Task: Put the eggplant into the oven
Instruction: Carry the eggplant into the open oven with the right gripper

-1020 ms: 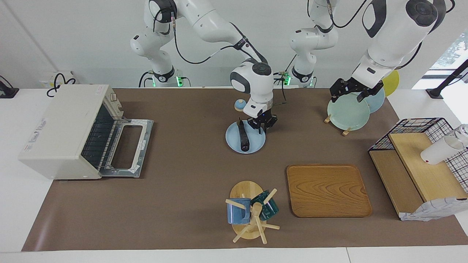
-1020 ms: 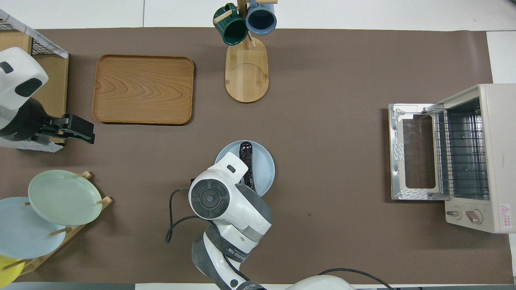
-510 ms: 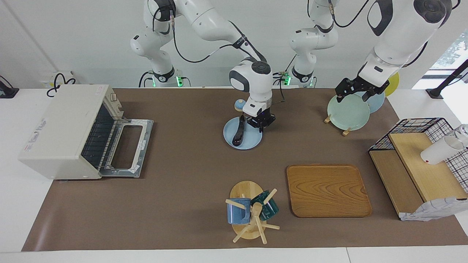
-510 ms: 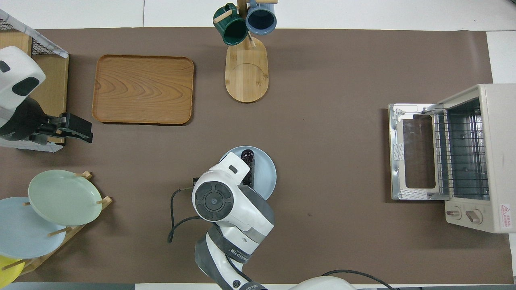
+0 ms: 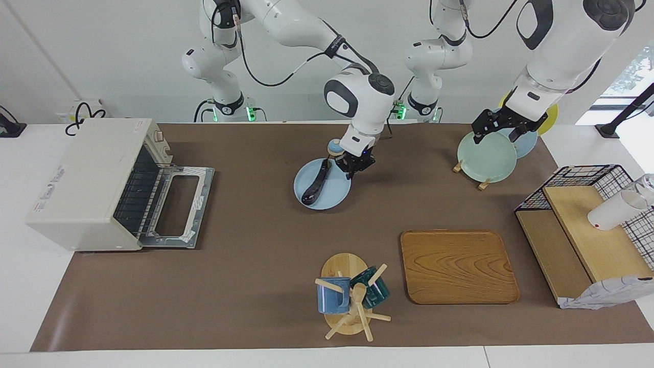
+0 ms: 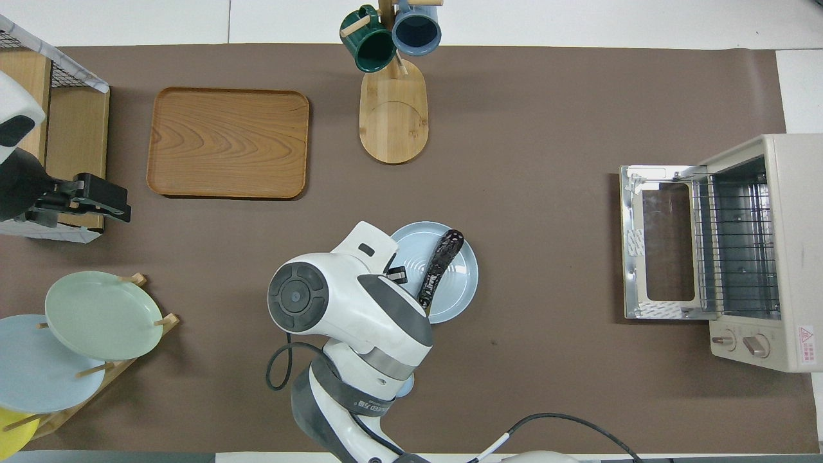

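Just above the brown mat (image 5: 255,286), near the middle of the table, we see a light blue plate (image 5: 334,197), and the eggplant (image 5: 317,184) lies on it at a slant. We see the right gripper (image 5: 352,166) low at the rim of the blue plate, beside the eggplant, with its fingertips brought together; in the overhead view the white wrist covers this spot. At the right arm's end of the table stands the oven (image 5: 82,184), cream-white, with its door (image 5: 179,207) folded down flat on the mat and the wire rack (image 6: 733,247) visible inside. The eggplant is well apart from the oven. We find the left gripper (image 5: 503,128) in the air near the plate rack (image 5: 483,181) at the left arm's end, with its fingers wide apart and nothing between them. Farther from the robots than the blue plate lie a wooden tray (image 5: 457,266) and a mug tree (image 5: 352,301) with a blue mug (image 5: 332,296) and a green mug (image 5: 373,289).
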